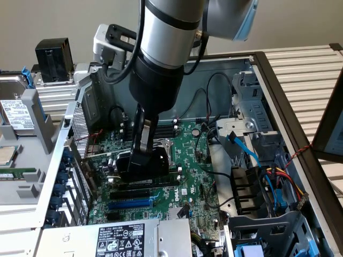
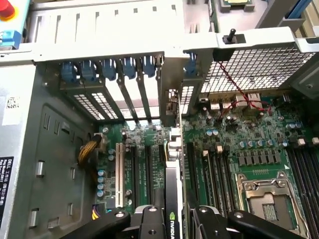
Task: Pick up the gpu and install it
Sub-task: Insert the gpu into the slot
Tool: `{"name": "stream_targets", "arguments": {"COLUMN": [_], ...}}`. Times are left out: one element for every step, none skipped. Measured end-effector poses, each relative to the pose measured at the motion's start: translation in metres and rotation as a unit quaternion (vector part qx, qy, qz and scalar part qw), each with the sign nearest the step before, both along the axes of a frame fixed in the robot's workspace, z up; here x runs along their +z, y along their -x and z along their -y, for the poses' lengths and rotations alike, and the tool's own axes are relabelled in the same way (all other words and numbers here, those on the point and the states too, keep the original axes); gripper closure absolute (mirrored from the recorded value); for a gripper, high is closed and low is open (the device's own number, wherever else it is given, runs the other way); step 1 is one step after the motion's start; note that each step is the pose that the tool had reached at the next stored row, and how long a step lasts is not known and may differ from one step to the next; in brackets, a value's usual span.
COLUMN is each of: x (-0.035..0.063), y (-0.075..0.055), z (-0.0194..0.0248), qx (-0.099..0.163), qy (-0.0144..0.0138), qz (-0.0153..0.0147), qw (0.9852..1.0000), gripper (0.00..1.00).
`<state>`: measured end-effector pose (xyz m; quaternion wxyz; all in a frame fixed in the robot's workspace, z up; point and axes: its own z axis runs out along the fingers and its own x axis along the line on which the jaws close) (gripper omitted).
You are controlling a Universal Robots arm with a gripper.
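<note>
My gripper (image 2: 175,220): matt black, smooth. Gpu (image 2: 173,196): glossy black cover. Case (image 2: 60,149): dull grey sheet metal. Clips (image 2: 109,69): blue plastic. My arm (image 1: 171,32): smooth silver metal.

Count: one gpu (image 2: 173,199), one motherboard (image 2: 249,144), one CPU socket (image 2: 266,198). One white expansion slot (image 2: 118,174), one blue expansion slot (image 1: 128,203), one power supply unit (image 1: 120,238).

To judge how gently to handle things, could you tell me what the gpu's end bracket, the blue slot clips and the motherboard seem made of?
End bracket of the gpu: probably bare metal, pale grey with a dull sheen. Blue slot clips: likely moulded plastic, uniform matte colour. Motherboard: green-coated circuit laminate, judging by its soldered parts.
</note>
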<state>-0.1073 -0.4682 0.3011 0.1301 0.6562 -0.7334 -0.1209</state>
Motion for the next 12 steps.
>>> {"name": "stream_targets", "arguments": {"x": [-0.0004, -0.0008, -0.0014, -0.0021, -0.0029, -0.0037, -0.0046, -0.0056, -0.0065, -0.0072, -0.0076, -0.0076], "y": [-0.001, -0.003, -0.005, -0.007, -0.009, -0.010, -0.011, -0.012, -0.013, -0.013, -0.014, -0.014], "z": [0.0001, 0.0004, 0.0007, 0.0011, 0.0015, 0.0019, 0.0021, 0.0022, 0.0023, 0.0024, 0.0025, 0.0027], "qx": [0.000, 0.000, 0.000, 0.000, 0.000, 0.000, 0.000, 0.000, 0.000, 0.000, 0.000, 0.000], "qy": [-0.0008, -0.0017, -0.0026, -0.0034, -0.0039, -0.0043, -0.0047, -0.0050, -0.0054, -0.0060, -0.0065, -0.0064], "qz": [-0.0049, -0.0085, -0.0113, -0.0138, -0.0154, -0.0168, -0.0179, -0.0187, -0.0198, -0.0221, -0.0256, -0.0271], "qw": [1.0000, 1.0000, 0.9999, 0.9999, 0.9999, 0.9998, 0.9998, 0.9998, 0.9998, 0.9997, 0.9997, 0.9996], "gripper": [0.73, 0.73, 0.73, 0.73, 0.73, 0.73, 0.73, 0.73, 0.73, 0.73, 0.73, 0.73]}}
